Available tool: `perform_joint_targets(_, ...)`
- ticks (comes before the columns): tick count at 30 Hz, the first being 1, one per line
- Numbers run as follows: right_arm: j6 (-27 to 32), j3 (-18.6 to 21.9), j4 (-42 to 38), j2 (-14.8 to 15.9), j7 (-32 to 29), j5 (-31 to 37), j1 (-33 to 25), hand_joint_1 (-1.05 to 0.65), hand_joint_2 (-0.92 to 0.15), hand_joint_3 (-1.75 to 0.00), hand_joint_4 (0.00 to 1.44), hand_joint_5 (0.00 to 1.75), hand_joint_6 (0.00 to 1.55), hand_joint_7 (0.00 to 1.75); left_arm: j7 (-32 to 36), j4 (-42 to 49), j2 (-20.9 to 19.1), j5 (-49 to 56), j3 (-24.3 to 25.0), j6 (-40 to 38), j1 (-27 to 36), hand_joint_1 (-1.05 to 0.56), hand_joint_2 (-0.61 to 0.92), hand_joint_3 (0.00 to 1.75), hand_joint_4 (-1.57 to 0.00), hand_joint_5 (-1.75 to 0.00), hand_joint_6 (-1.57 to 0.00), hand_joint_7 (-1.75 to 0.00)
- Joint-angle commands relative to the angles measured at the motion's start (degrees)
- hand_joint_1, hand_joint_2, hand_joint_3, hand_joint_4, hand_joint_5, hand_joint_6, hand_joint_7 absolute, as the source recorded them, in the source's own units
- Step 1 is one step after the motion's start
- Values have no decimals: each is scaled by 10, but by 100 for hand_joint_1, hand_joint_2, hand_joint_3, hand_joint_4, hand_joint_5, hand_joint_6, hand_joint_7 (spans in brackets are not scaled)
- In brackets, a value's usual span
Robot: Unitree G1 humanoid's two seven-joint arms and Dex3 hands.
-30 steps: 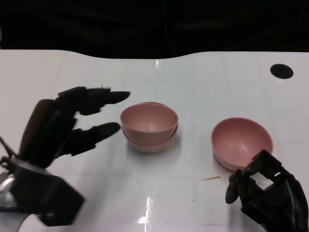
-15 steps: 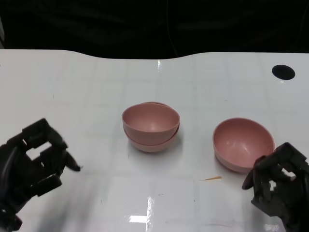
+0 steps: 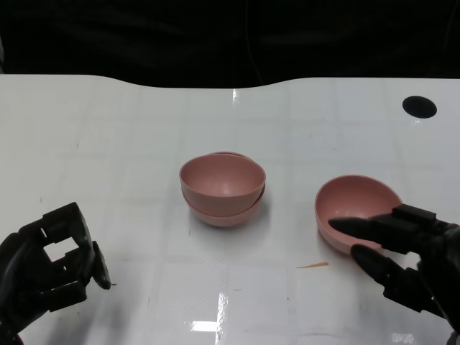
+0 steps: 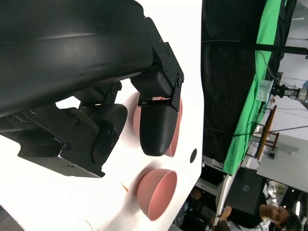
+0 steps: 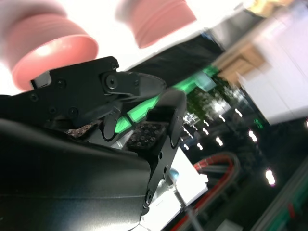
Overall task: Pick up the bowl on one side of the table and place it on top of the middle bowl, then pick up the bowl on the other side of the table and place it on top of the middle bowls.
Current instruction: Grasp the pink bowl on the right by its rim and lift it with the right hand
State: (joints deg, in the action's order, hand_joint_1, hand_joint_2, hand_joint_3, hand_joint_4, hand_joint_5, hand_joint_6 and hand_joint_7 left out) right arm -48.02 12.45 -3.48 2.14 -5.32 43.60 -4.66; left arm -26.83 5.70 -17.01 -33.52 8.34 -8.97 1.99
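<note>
White tabletop [image 3: 144, 129], dark backdrop behind; black round hole [image 3: 419, 106] in the far right corner.

Right hand [image 3: 402, 248]: fingers [image 3: 359, 228] extended and spread, tips over the near rim of the side bowl [image 3: 357, 212]. Holding nothing; can't tell from the head view if the tips touch the rim or hover just above. Right wrist view is blurred and no help on contact.

Left hand [image 3: 50, 266]: fingers curled in, nothing in them, parked near the table's front left edge, well apart from any bowl.

Middle stack [image 3: 222, 188]: two pink bowls nested at table centre, top one sitting slightly skewed. So one side looks done; the right bowl remains, upright, right of the stack and near it but clear.

Small orange sliver [image 3: 313, 265] on the table just beside the side bowl's front.

Risks, my read:
- Smooth, rounded bowl wall; a shallow rim pinch could slip or tip the bowl on lift.
- Pushing on the near rim before closing would likely skid it away across the glossy surface.
- Skewed top bowl means an off-centre drop may sit crooked or knock the stack.
</note>
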Motion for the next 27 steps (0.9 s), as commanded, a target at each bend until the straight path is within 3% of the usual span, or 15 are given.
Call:
perform_joint_targets(1, 82, -24, 45, 32, 15, 30, -11, -73, -92, -30, 52, 6, 49, 0, -13, 5, 1, 7, 13, -2, -6, 20, 74, 150, -97, -175, -78, -175)
perform_joint_targets(7, 223, -84, 117, 88, 84, 85, -11, -85, -92, -35, 41, 0, 38, 0, 6, -14, 5, 24, 20, -30, -8, 18, 73, 149, -95, -175, -77, -175)
perform_joint_targets(11, 277, -121, 124, 117, 104, 101, 1, -87, -92, -34, 40, 1, 39, 1, 6, -19, 8, 24, 25, -44, -10, 18, 74, 149, -95, -175, -76, -175)
perform_joint_targets(19, 342, -180, 60, 153, 92, 101, 42, -84, -92, -29, 40, 0, 40, 1, 21, -37, 12, 45, 27, -55, -7, 20, 74, 147, -93, -175, -75, -175)
perform_joint_targets(27, 371, -229, -34, 173, 59, 95, 97, -79, -92, -26, 41, 1, 41, 1, 29, -40, 19, 52, 30, -61, -10, 22, 75, 145, -93, -175, -75, -175)
